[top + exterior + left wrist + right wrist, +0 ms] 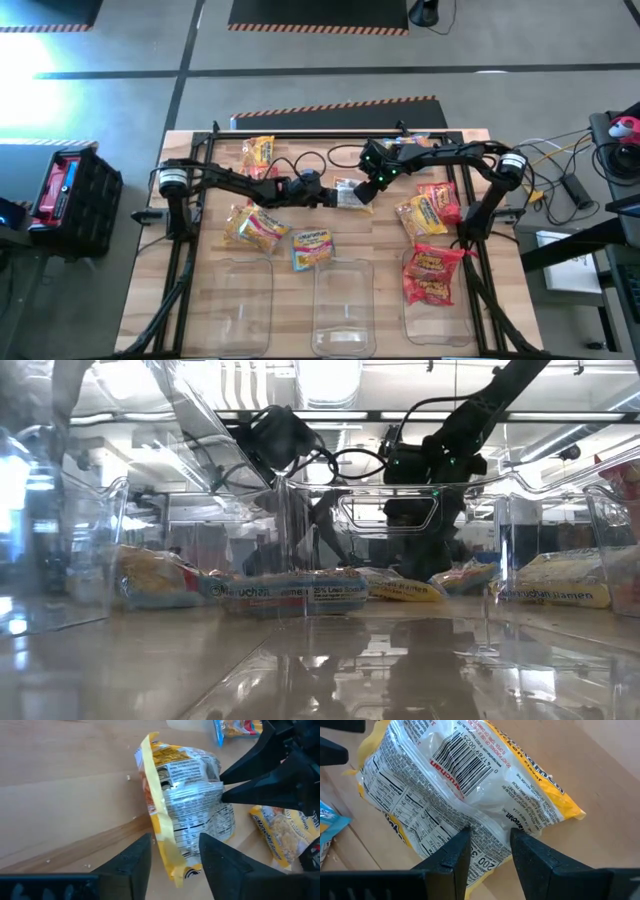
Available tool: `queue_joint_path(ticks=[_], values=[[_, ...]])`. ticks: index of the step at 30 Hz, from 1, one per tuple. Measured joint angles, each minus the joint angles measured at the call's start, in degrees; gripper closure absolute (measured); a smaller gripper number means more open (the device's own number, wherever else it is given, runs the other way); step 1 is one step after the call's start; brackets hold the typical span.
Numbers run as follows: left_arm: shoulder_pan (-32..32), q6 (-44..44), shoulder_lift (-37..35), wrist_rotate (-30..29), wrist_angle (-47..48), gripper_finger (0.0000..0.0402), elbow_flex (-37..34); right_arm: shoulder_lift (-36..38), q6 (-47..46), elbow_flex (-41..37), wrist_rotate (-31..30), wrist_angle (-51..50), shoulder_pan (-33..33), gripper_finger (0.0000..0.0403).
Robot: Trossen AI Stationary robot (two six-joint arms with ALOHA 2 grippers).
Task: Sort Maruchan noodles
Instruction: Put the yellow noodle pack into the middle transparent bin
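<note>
— Where is the yellow packet (470,785) now?

— In the middle of the surface (385,250), a little toward the far edge, with its barcode side turned up. Both arms meet there. The right end effector (487,842) pinches one edge of it between its fingers. The left end effector (172,855) has its fingers on both sides of the yellow seam, but I cannot tell if they press it.

— And the other noodles?

— A blue packet (311,247) lies nearer the front edge. Red packets (433,272) sit in the clear bin (440,325) by the front right corner.
</note>
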State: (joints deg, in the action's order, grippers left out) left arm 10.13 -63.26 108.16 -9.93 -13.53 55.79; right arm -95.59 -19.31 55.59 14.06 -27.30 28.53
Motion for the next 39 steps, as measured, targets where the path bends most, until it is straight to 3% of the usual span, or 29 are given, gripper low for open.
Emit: queue_joint_path(ticks=[8, 13, 28, 32, 39], values=[[0.5, 0.0, 0.9, 0.0, -1.2, 0.0189, 1.3, 0.0, 0.0, -0.7, -0.2, 0.0, 0.0, 0.0275], [0.7, -1.0, 4.2, 0.9, -1.5, 0.0172, 3.0, -0.1, 0.0, -0.8, -0.2, 0.0, -0.1, 0.0275], [1.7, -1.8, 9.9, 4.9, -17.0, 0.0170, 3.4, -0.1, 1.4, -1.0, 1.2, 0.8, -0.6, 0.0276], [2.2, -1.6, 9.9, 5.5, -17.2, 0.0172, 3.4, -0.1, 2.4, -1.0, 1.4, 1.1, -0.7, 0.0276], [2.4, -1.4, 9.9, 10.6, -17.4, 0.0221, 3.4, -0.1, 5.0, -1.0, 1.7, 1.3, -0.8, 0.0282]])
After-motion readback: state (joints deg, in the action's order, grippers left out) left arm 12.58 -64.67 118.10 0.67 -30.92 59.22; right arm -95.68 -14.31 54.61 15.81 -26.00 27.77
